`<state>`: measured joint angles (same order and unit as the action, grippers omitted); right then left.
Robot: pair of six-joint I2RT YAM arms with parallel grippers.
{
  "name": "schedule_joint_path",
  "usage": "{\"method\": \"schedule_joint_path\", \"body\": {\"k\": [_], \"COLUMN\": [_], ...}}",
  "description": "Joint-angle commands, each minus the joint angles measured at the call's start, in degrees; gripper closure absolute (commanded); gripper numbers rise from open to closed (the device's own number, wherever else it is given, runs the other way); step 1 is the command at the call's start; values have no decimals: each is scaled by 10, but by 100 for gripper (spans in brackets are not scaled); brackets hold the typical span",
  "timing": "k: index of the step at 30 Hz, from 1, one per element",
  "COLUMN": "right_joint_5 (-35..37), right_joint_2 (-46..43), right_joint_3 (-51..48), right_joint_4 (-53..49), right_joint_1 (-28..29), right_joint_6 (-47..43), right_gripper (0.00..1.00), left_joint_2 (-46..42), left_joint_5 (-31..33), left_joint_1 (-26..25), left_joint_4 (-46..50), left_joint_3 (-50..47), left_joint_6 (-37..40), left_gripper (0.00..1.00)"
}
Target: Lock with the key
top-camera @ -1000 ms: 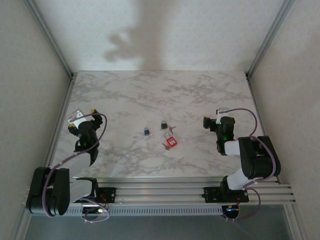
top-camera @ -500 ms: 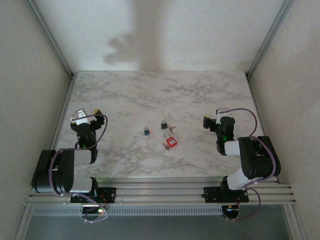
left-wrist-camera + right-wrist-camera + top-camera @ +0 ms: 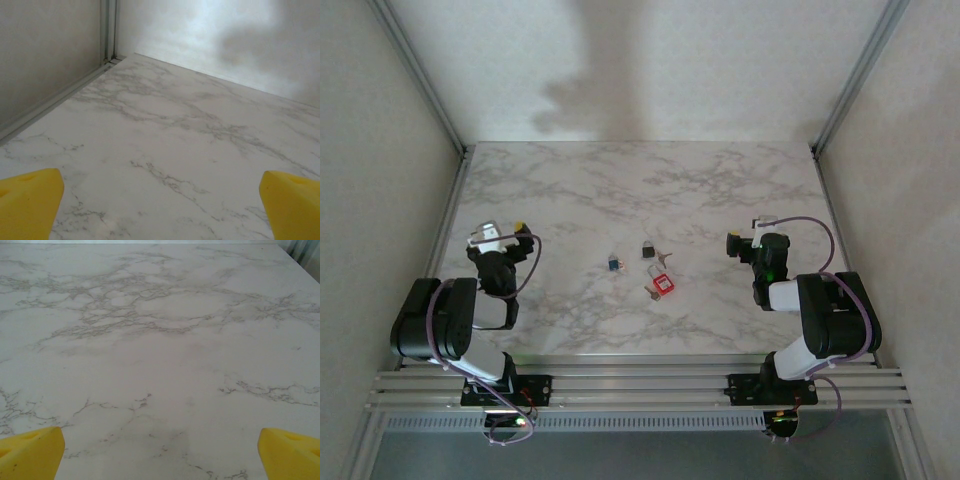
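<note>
Three small padlocks lie mid-table in the top view: a blue one [image 3: 614, 263], a black one [image 3: 648, 249] and a red one [image 3: 664, 284]. A small metal key [image 3: 666, 257] sticks out beside the black padlock, and another key [image 3: 650, 291] lies at the red one's left. My left gripper [image 3: 501, 232] hovers at the table's left, well apart from the locks, open and empty. My right gripper [image 3: 746, 236] rests at the right, also open and empty. In each wrist view the yellow fingertips [image 3: 30, 200] [image 3: 30, 447] stand wide apart over bare marble.
The marble table [image 3: 620, 190] is boxed in by white walls with aluminium posts [image 3: 420, 75] at the back corners. A wall rail [image 3: 55, 97] runs along the table's left edge near my left gripper. Purple cables loop off both wrists.
The left arm has swung its elbow forward, and its gripper has shifted slightly right and turned. The right arm and the padlocks have not moved.
</note>
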<state>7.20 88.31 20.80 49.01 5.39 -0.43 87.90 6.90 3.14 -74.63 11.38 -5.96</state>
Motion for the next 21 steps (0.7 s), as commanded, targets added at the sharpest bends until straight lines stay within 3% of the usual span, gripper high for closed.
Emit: {"method": "schedule_joint_path", "body": {"k": [1,19,21], "right_joint_5": [-10,-10,-10], "right_joint_2": [2,2,2], "right_joint_3": [11,12,12], "right_joint_4": [4,4,4], "right_joint_1": [-2,-2,-2], "right_joint_6": [5,5,5], "right_gripper": [1,1,1], "left_joint_2": [2,2,4], "left_joint_5": [10,11,-41], "left_joint_1": [-4,-7,-6], "left_joint_4": [-28,-25,-11], "left_joint_3": [-2,0,11], "left_joint_6": [9,12,32], "left_gripper": [1,1,1]}}
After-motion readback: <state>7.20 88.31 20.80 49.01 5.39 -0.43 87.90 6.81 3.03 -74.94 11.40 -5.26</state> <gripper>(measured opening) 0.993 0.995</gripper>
